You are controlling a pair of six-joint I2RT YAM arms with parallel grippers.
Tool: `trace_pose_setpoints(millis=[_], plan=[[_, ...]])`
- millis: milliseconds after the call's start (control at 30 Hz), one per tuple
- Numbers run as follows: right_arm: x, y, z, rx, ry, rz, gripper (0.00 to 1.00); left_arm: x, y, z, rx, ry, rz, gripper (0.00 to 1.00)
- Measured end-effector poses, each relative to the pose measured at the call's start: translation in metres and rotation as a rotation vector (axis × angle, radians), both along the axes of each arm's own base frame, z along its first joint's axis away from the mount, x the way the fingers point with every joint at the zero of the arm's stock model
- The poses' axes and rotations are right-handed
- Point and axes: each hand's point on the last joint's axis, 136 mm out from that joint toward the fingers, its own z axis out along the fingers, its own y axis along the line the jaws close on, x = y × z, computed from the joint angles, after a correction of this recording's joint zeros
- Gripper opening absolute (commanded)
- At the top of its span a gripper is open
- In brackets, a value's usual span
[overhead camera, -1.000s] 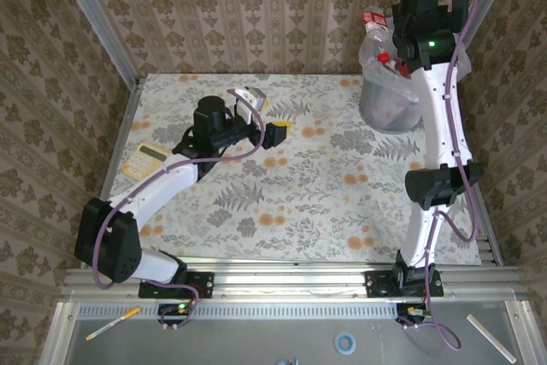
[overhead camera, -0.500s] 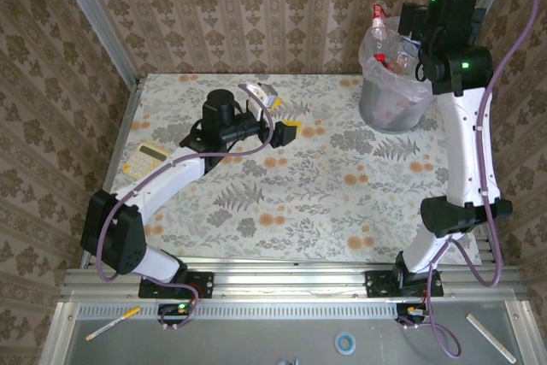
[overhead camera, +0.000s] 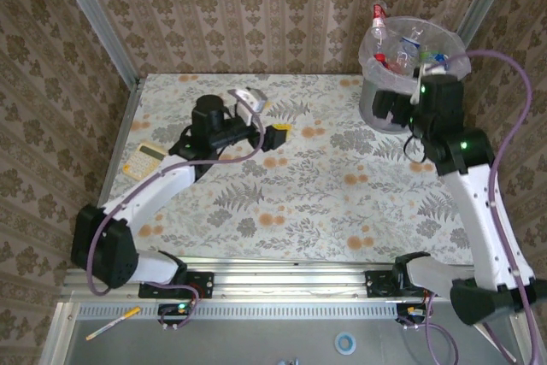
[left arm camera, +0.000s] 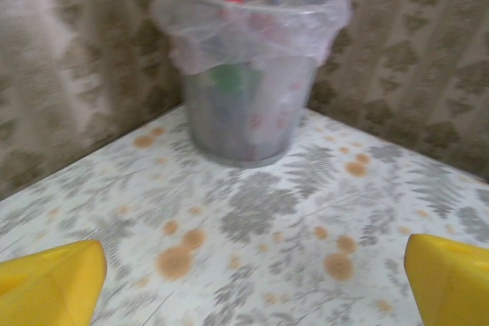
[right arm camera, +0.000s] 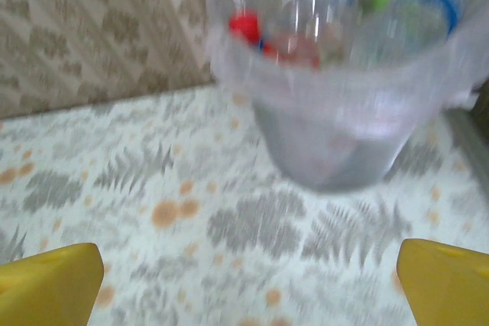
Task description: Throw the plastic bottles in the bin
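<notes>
My left end effector (overhead camera: pixel 263 115) hangs over the left half of the bench (overhead camera: pixel 325 203), its yellow fingers (left arm camera: pixel 50 280) spread wide with nothing between them. A calculator (overhead camera: pixel 144 158) lies near the bench's left edge. My right end effector (right arm camera: pixel 248 284) is just as wide apart and empty, close in front of the bin (left arm camera: pixel 244 112). The bin stands in the far right corner, lined with a thin bag, with the plastic bottles (overhead camera: pixel 402 53) piled inside, red and blue caps poking above the rim.

Plastic bottles (overhead camera: pixel 403 49), seemingly heaped, lie in the bin (overhead camera: pixel 372 102) far right on the table (overhead camera: pixel 325 185), a calculator (overhead camera: pixel 144 159) at its left edge
</notes>
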Motion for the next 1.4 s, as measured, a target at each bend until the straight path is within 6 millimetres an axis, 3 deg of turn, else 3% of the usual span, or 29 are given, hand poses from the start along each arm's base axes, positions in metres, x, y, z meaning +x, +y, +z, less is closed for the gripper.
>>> trace_pose_setpoints(millis=[133, 233, 433, 500, 633, 800, 900, 1000, 1100, 1200, 1400], plan=[[-0.023, 0.008, -0.078, 0.008, 0.109, 0.033, 1.00, 0.012, 0.060, -0.029, 0.025, 0.027, 0.232, 1.00], [-0.029, -0.002, -0.137, -0.063, 0.156, 0.011, 1.00, 0.016, 0.112, -0.064, 0.073, 0.056, 0.437, 1.00], [-0.017, -0.020, -0.202, -0.232, 0.026, -0.016, 1.00, 0.015, 0.221, -0.136, 0.179, 0.099, 0.855, 1.00], [-0.008, -0.024, -0.217, -0.284, -0.012, -0.026, 1.00, 0.012, 0.240, -0.156, 0.227, 0.104, 0.928, 1.00], [0.006, -0.030, -0.246, -0.356, -0.067, -0.039, 1.00, 0.019, 0.259, -0.181, 0.284, 0.091, 0.993, 1.00], [0.030, -0.031, -0.261, -0.341, -0.141, -0.045, 1.00, 0.027, 0.285, -0.202, 0.285, 0.073, 1.057, 1.00], [0.040, -0.033, -0.284, -0.343, -0.086, -0.038, 1.00, 0.040, 0.293, -0.214, 0.257, 0.047, 1.063, 1.00], [0.058, -0.046, -0.269, -0.295, -0.110, -0.080, 1.00, 0.039, 0.298, -0.241, 0.285, 0.121, 1.050, 1.00], [0.067, -0.058, -0.250, -0.270, -0.161, -0.123, 1.00, 0.055, 0.300, -0.228, 0.258, 0.106, 1.040, 1.00], [0.068, -0.055, -0.250, -0.255, -0.164, -0.114, 1.00, 0.069, 0.300, -0.208, 0.223, 0.058, 1.038, 1.00], [0.068, -0.054, -0.250, -0.249, -0.163, -0.108, 1.00, 0.069, 0.297, -0.208, 0.217, 0.060, 1.020, 1.00]])
